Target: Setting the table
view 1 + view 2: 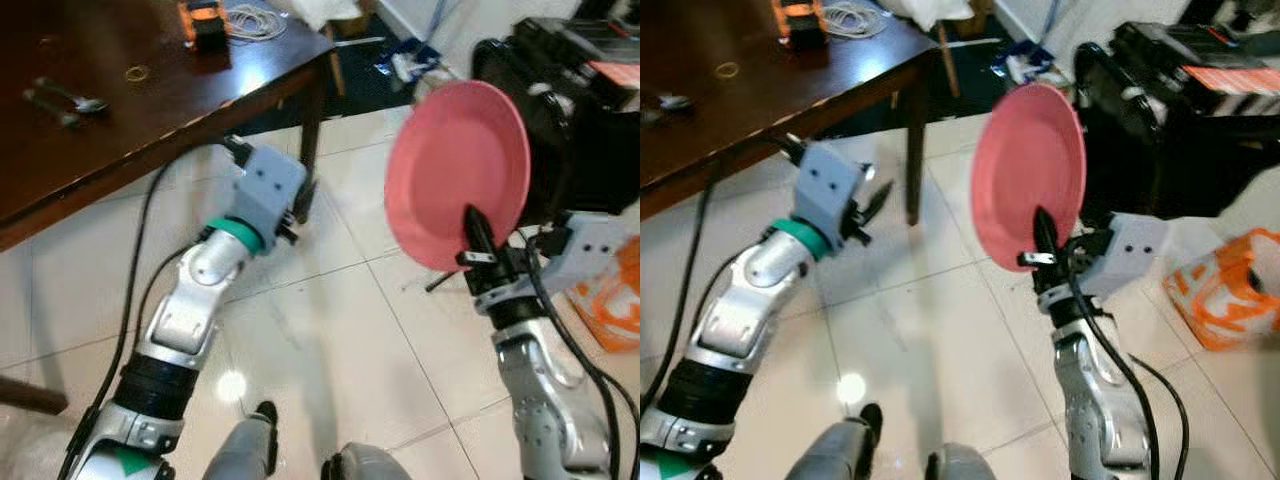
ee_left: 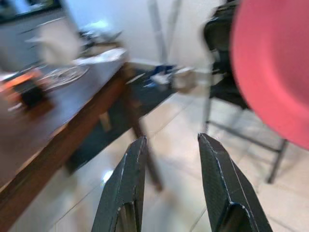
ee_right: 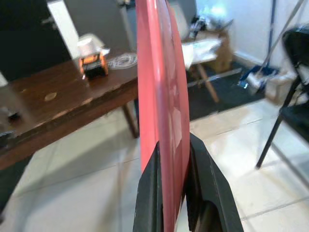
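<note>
Item, nearest you: right gripper [image 1: 1042,240], fingers clamped on the lower rim of the pink plate [image 1: 458,170], which stands on edge in the air over the tiled floor [image 1: 330,330], well off the corner of the dark wooden table [image 1: 120,110] and not yet above it. The right wrist view shows the plate edge-on, pinched between both pads; the hold is narrow, so judge it prone to pivoting, and carry it slowly. Item: left gripper [image 2: 169,188], fingers apart and holding nothing, hanging just beside the table's near edge, close to its leg [image 1: 312,120]. Keep it out of the plate's path. Item, on the table: two pieces of dark cutlery [image 1: 65,100] toward the near side, a small ring [image 1: 137,72] beyond them, an orange-and-black device [image 1: 205,25] and a coil of white cable [image 1: 255,20] at the far end. To do the step well, bring the plate over the bare stretch of tabletop between cutlery and corner, tip it flat before lowering, and release only once its base rests on the wood. Item, beyond the plate: a black chair [image 1: 570,110].
</note>
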Tool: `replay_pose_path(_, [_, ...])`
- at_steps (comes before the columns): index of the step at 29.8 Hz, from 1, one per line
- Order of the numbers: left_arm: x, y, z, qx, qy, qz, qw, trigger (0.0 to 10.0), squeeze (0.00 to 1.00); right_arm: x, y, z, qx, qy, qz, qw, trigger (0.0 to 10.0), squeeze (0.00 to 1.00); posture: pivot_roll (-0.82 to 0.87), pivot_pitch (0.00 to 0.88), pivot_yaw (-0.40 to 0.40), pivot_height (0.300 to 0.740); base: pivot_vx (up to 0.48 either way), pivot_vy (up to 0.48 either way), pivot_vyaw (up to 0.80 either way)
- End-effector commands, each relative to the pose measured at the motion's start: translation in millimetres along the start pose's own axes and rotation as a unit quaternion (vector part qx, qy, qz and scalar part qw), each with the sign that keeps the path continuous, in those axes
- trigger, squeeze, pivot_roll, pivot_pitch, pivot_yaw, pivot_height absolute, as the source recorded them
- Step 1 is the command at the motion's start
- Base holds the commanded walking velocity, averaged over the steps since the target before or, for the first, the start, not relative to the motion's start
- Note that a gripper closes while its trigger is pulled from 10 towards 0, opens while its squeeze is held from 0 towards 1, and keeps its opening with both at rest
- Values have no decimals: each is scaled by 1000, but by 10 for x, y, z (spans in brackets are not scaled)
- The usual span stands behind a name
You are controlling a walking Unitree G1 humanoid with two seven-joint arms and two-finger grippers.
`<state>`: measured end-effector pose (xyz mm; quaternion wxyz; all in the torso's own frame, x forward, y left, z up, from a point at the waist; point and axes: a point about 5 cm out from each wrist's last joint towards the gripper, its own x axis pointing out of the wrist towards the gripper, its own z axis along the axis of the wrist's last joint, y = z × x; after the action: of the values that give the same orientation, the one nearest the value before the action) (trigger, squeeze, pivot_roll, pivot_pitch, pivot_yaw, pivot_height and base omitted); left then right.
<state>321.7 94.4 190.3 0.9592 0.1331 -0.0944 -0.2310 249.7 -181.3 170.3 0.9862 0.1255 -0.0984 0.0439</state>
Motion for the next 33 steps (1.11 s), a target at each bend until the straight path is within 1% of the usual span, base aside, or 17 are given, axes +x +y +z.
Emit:
replay_pose_path(1, [10, -48, -40, -4, 12, -8, 1000, 10000, 0, -19, -33, 13, -4, -3, -8, 1000, 10000, 0, 23, 41, -9, 740, 0, 0, 794])
replay_pose_path(18, [16, -43, -40, -1, 13, -7, 1000, 10000, 0, -5, -18, 12, -5, -3, -3, 1000, 10000, 0, 24, 32, -6, 740, 0, 0, 791])
replay_pose_path(33, [38, -48, -30, -10, 15, -5, 1000, 10000, 0, 2, -18, 16, -5, -5, -2, 1000, 10000, 0, 23, 30, -3, 740, 0, 0, 790])
